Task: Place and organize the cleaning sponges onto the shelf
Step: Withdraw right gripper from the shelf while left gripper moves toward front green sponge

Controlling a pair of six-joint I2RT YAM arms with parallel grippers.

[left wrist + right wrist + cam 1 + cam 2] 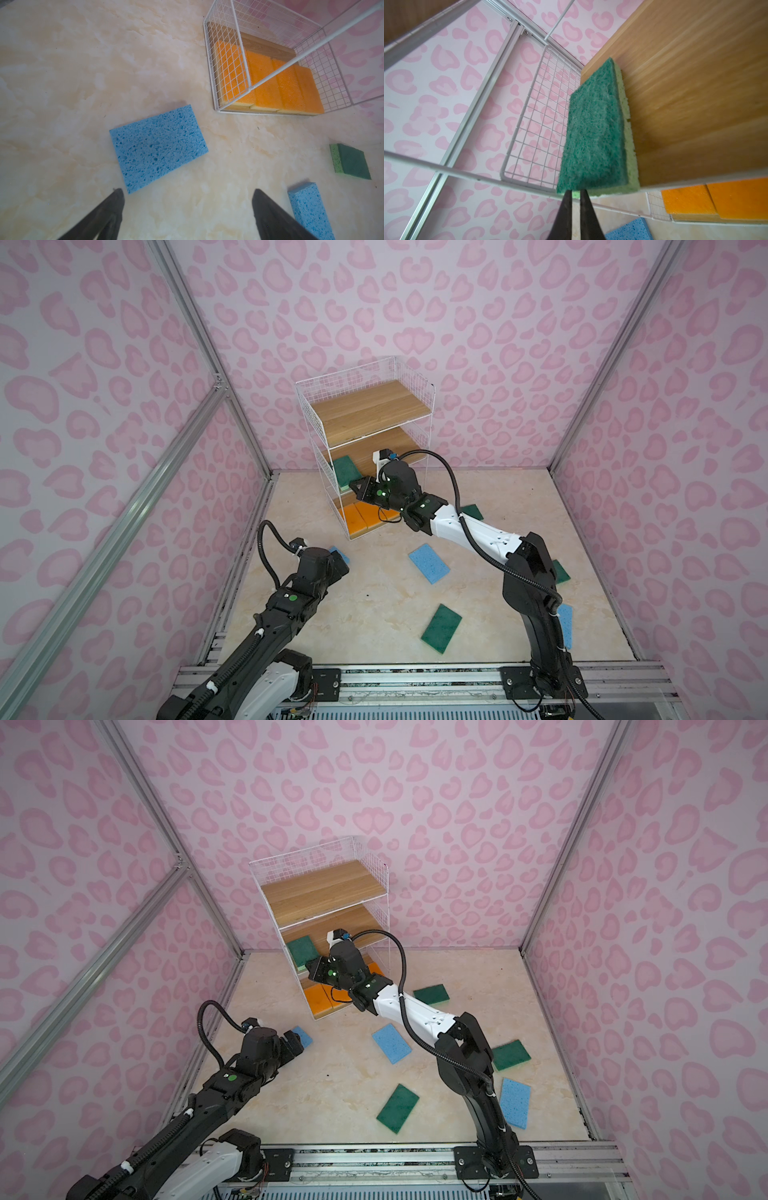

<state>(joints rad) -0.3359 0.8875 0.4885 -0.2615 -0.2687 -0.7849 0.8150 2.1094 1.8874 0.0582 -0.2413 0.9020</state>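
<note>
The right jaws are drawn almost together, only a sliver of gap between them. Their fingertips [565,207] are against the near edge of a green sponge [591,135]; whether they pinch it I cannot tell. That sponge lies flat, dark side up, on the middle board of the shelf [370,406], at its left end, just beside the wire side panel. The left jaws stand wide apart and hold nothing, their fingers [112,207] hovering over the tabletop [62,83] in front of the shelf's left corner. A blue sponge [158,145] lies flat just beyond them. On the shelf's bottom board 4 orange sponges [270,83] sit side by side in a row. In front of the shelf lie a second blue sponge [429,563] and, farther out, a second green sponge [441,627]. To the shelf's right, a third green sponge [431,994] lies near it. A fourth green sponge [510,1054] and a third blue sponge [515,1102] lie farther off, partly behind the right arm [469,1065].
</note>
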